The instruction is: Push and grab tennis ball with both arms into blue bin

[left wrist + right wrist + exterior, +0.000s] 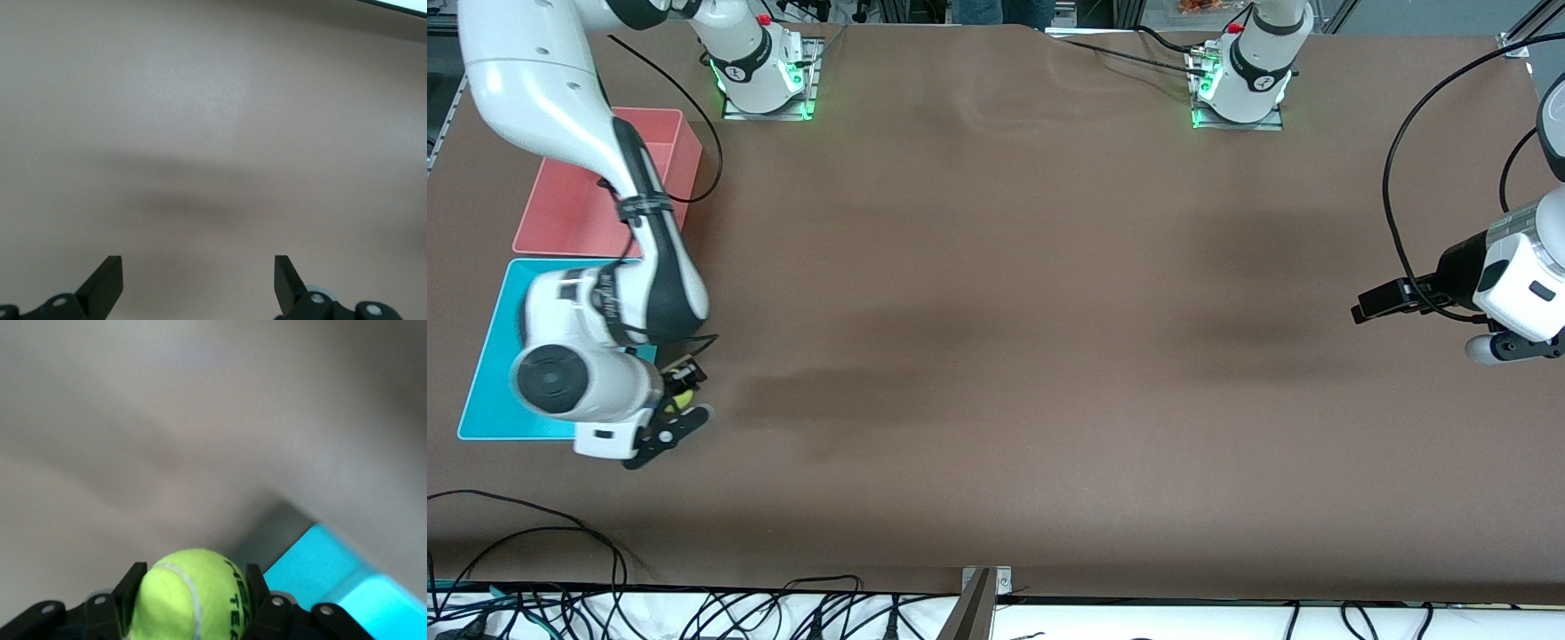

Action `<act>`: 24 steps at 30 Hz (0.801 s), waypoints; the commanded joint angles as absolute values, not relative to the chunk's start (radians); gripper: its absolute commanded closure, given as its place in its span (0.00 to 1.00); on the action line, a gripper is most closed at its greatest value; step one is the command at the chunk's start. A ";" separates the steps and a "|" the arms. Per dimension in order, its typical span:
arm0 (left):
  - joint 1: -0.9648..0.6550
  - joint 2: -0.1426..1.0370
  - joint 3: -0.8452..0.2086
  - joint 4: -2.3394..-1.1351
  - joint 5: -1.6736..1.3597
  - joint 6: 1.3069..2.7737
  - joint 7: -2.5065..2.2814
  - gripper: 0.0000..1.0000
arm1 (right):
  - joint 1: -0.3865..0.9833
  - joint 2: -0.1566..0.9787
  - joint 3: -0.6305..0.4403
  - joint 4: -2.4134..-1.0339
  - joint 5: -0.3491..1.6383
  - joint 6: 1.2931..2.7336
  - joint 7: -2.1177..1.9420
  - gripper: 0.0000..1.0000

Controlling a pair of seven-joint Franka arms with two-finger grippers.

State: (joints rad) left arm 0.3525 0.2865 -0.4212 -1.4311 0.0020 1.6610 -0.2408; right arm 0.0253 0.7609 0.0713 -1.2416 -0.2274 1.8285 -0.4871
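Dark print is running along the curve of the tennis ball (190,597) in the right wrist view, at about three o'clock on its visible face. Only the letters "TEA" are showing clearly; the remainder is curving out of sight. No other text is reading legibly anywhere.

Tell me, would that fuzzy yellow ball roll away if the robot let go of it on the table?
Probably: the tennis ball is round and the brown table looks flat. Its fuzzy felt likely helps the right end effector, clamped on both sides, keep hold. It is probably light and slightly springy, so it might bounce when dropped.
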 commanded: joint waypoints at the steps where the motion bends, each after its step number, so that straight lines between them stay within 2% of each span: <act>1: 0.348 0.298 -0.419 -1.405 -0.006 1.640 -0.216 0.00 | -0.050 0.727 0.078 -1.216 -0.123 1.707 -0.492 0.64; 7: 0.350 0.298 -0.417 -1.405 -0.008 1.640 -0.219 0.00 | -0.127 0.698 0.078 -1.218 -0.043 1.533 -0.552 0.63; 11: 0.351 0.298 -0.416 -1.405 -0.014 1.640 -0.221 0.00 | -0.155 0.678 0.058 -1.238 -0.051 1.490 -0.592 0.63; 19: 0.351 0.298 -0.416 -1.405 -0.015 1.640 -0.222 0.00 | -0.164 0.664 -0.051 -1.313 -0.052 1.522 -0.733 0.64; 24: 0.351 0.298 -0.416 -1.405 -0.015 1.640 -0.222 0.00 | -0.166 0.661 -0.081 -1.414 -0.049 1.649 -0.784 0.64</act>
State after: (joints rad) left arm 0.3530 0.2866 -0.4194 -1.4311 0.0020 1.6610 -0.2408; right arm -0.1685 0.6960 -0.0509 -1.2902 -0.0733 1.5375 -0.7247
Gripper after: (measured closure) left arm 0.000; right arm 0.344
